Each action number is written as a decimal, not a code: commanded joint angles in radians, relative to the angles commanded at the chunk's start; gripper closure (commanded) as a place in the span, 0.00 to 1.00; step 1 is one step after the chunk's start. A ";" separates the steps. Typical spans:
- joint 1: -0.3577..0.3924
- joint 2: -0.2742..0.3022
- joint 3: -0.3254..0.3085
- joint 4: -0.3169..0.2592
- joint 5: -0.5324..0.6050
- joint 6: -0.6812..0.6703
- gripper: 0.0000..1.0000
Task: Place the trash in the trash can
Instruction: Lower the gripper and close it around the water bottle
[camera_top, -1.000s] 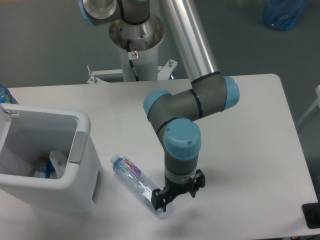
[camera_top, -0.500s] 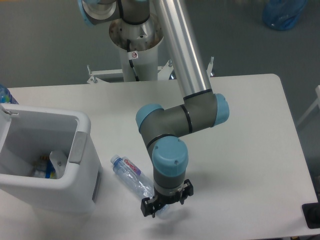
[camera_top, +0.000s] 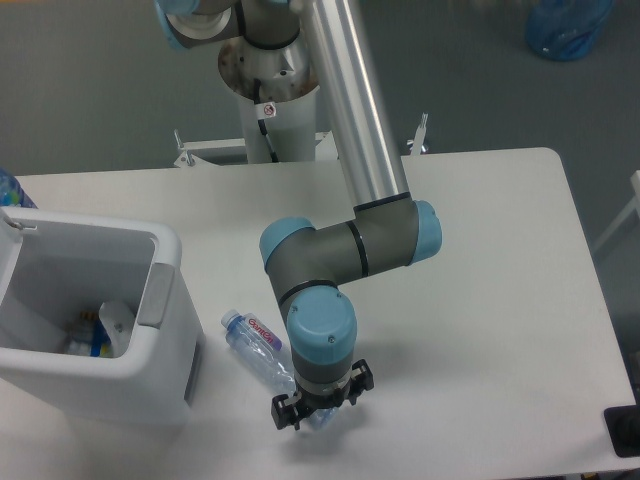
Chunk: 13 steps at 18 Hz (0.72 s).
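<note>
Clear bottle (camera_top: 262, 348) with a red-lettered label, white trash can (camera_top: 90, 320) with a grey tab on its rim, white table (camera_top: 500, 270), and the arm's (camera_top: 340, 250) dark grey with light blue caps.

Bottle (camera_top: 262, 345) flat beside bin (camera_top: 160, 330).

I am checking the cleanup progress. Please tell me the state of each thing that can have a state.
bottle: lying on the table, outside the bin, lower end under the gripper.
gripper: down over the bottle's end; open.
trash can: upright, open, some items inside.
</note>
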 joint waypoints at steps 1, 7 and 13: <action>0.000 -0.002 0.000 0.002 0.002 0.000 0.00; -0.003 -0.020 -0.002 0.002 0.040 -0.002 0.04; -0.012 -0.020 0.000 0.000 0.040 -0.003 0.15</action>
